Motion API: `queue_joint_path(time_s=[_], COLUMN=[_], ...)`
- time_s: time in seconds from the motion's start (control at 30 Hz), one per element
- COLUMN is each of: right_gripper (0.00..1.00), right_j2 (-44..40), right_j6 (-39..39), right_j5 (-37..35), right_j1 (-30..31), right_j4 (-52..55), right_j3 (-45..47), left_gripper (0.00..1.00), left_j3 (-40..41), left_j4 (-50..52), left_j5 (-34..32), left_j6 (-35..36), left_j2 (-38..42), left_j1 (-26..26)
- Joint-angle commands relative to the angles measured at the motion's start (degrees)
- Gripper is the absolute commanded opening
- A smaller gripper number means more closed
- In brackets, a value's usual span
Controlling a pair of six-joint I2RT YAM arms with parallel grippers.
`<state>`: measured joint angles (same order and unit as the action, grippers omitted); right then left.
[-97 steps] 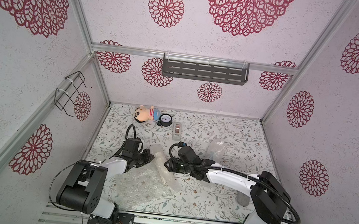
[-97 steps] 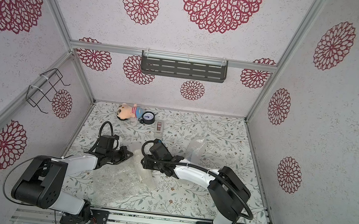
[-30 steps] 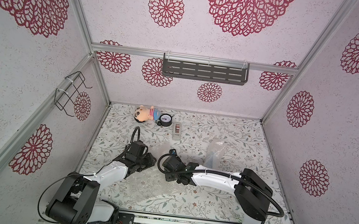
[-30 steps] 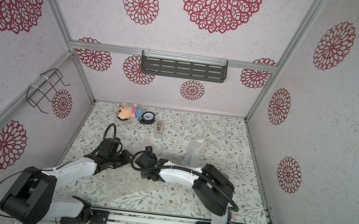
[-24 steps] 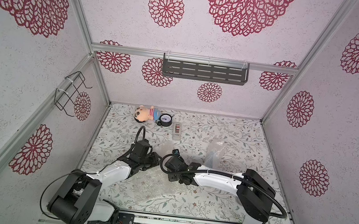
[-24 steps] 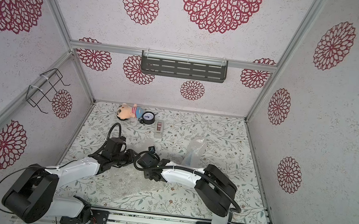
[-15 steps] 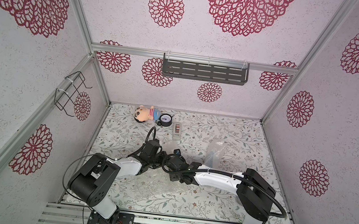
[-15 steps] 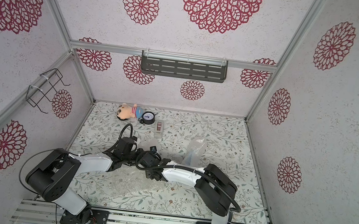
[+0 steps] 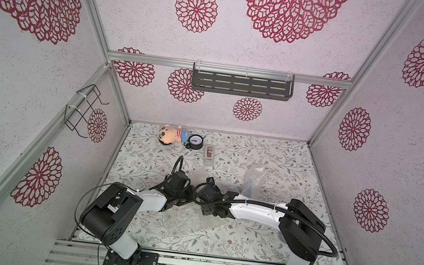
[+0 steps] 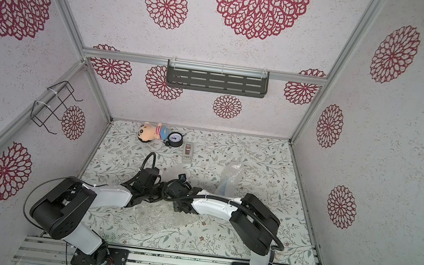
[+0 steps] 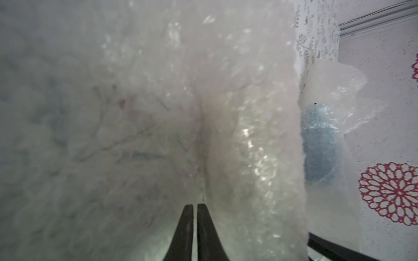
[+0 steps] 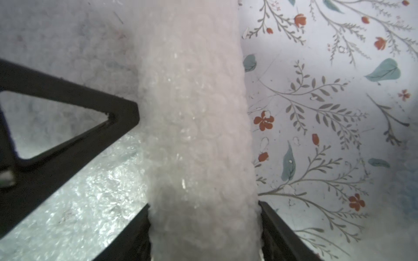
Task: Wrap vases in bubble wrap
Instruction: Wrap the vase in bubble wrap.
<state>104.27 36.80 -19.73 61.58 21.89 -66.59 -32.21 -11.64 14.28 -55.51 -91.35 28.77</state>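
**Wrapped roll (image 12: pixel 194 113) at mid-table, 2 grippers close in**

Left gripper (image 11: pixel 195 206): fingers pressed almost together, tips against the side of the wrapped roll, pinching nothing. Right gripper (image 12: pixel 203 204): jaws spread, 1 each side of the roll, both touching it; cannot tell whether they squeeze. The sheet's free end lies flat on the floral tabletop (image 9: pixel 271 157). Light blue vase (image 11: pixel 319 144), wrapped in its own sheet, stands apart, right of centre.

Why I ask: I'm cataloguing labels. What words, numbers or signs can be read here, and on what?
Nothing is readable.
Gauge: dial marks too small to read.
Tape dispenser: no legible label.
Doll: no text visible.
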Motion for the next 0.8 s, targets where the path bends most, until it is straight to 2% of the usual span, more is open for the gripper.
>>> queue_joint_path(time_s=[0.0, 0.2, 0.33, 0.5, 0.53, 0.63, 0.77], right_gripper=[0.74, 0.79, 0.75, 0.70, 0.69, 0.69, 0.69], right_j2=[0.1, -2.5, -2.2, -1.5, -1.3, -1.1, -1.0], right_j6=[-1.7, -2.2, -2.6, -2.9, -2.8, -2.8, -2.7], right_j5=[-0.9, 1.0, 0.6, 0.5, 0.5, 0.4, 0.4], right_j1=[-0.3, -0.2, -0.2, -0.2, -0.1, -0.1, -0.1], right_j4=[1.5, 0.0, 0.3, -0.6, -0.7, -0.7, -1.1], right_j3=[-1.0, 0.2, 0.5, 1.2, 1.2, 1.2, 1.5], left_gripper=[0.09, 0.07, 0.07, 0.12, 0.14, 0.30, 0.48], left_j3=[-0.6, -0.9, -1.0, -0.5, -0.8, -1.2, -2.1], left_j4=[-0.1, -0.8, 1.7, 6.8, 6.9, 5.0, -1.3], left_j5=[-0.3, 0.4, 0.7, -1.4, -1.2, -0.1, 3.1], left_j6=[1.0, 0.9, 1.9, 2.8, 2.5, 1.0, -1.4], left_j2=[-1.8, -3.4, -0.7, 6.2, 7.1, 8.2, 6.0], left_j1=[0.5, 0.5, -0.1, -0.7, -0.7, -0.7, -0.2])
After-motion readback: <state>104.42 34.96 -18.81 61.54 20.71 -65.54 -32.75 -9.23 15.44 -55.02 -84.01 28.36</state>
